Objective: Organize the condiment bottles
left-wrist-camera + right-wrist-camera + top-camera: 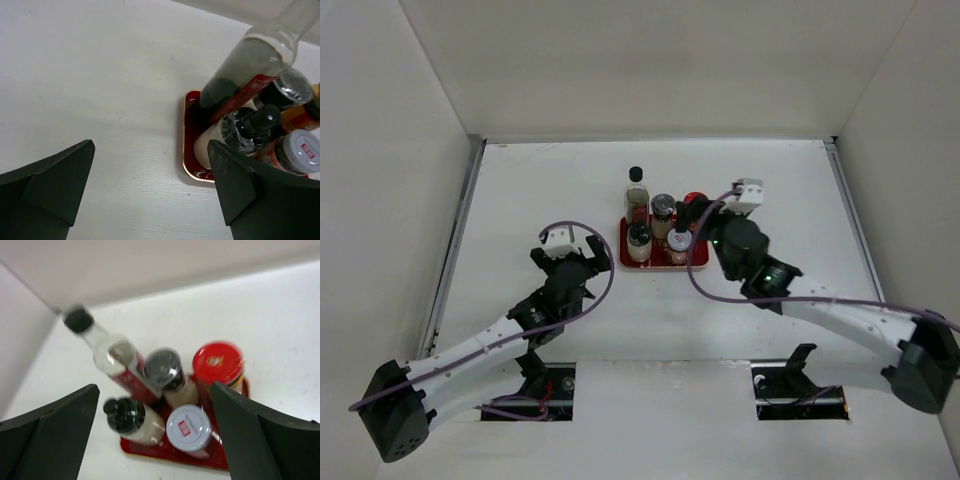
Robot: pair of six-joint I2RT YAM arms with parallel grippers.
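Left gripper [566, 256]: on the near left of the tray [658, 264], well apart from it. Its jaws are spread wide and hold nothing. It is best kept parked there, out of the way.
Right gripper [698, 222]: at the tray's right side, close to the red-lidded jar [217, 362]. Its jaws are wide apart and empty. Whether a finger touches the jar I cannot tell.
Step in hand: all five bottles appear to stand on the tray, so this looks like a last tidy or a pull-away.
Worktop [550, 180]: open to the right of the tray. Any retreat should probably go up first, then that way.
Near row on the tray: black-topped shaker [125, 415] on the left, white-lidded shaker [188, 427] on the right, both upright and packed close. A sideways sweep would likely knock them, so keep the fingers above lid height.
Far row on the tray: grey-lidded shaker [162, 367] in the middle, with the red-lidded jar to its right.
Tall bottle [117, 357]: far left corner of the tray, slim and black-capped. It is probably the easiest to topple, so push nothing toward it.
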